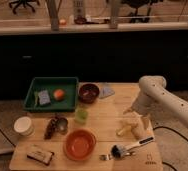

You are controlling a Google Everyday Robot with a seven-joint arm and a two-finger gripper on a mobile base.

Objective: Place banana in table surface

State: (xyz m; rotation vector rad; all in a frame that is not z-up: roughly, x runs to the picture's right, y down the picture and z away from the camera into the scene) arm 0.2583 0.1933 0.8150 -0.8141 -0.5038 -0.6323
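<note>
On the table surface, banana beneath end effector, grip state indiscernible.

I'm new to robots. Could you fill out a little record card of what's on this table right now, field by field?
Surface: light wooden table surface
Robot part: white arm reaching in from the right, gripper low over the table's right side
Banana: pale banana at the gripper, on or just above the wood
Tray: green tray at back left, holding an orange fruit
Bowls: dark bowl beside the tray; orange bowl near the front
Other: green cup, white cup, brush
</note>
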